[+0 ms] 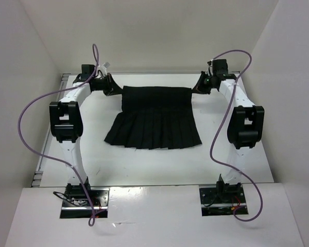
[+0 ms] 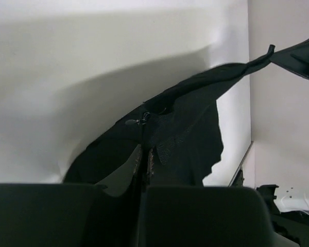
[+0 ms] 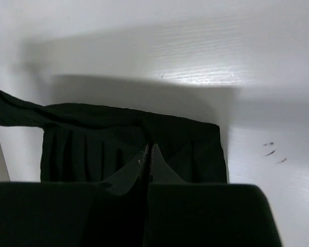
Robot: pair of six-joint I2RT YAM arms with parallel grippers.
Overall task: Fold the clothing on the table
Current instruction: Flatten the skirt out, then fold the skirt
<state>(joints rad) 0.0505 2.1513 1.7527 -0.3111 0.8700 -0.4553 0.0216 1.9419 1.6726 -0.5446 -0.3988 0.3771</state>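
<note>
The clothing (image 1: 154, 121) is a black pleated skirt spread on the white table (image 1: 92, 159), waistband toward the back and jagged hem toward the front. My left gripper (image 1: 115, 88) is shut on the waistband's left corner, and my right gripper (image 1: 197, 85) is shut on its right corner. The left wrist view shows the left gripper (image 2: 144, 154) pinching the fabric (image 2: 195, 118), which runs raised and taut toward the other gripper. In the right wrist view the right gripper (image 3: 149, 153) is shut on the waistband edge (image 3: 92, 149), with pleats hanging below.
White upright walls (image 1: 26, 62) stand close on the left, back and right of the table. A metal edge strip (image 1: 41, 164) runs along the left side. Purple cables (image 1: 28, 123) loop off both arms. The arm bases (image 1: 85, 198) sit at the near edge.
</note>
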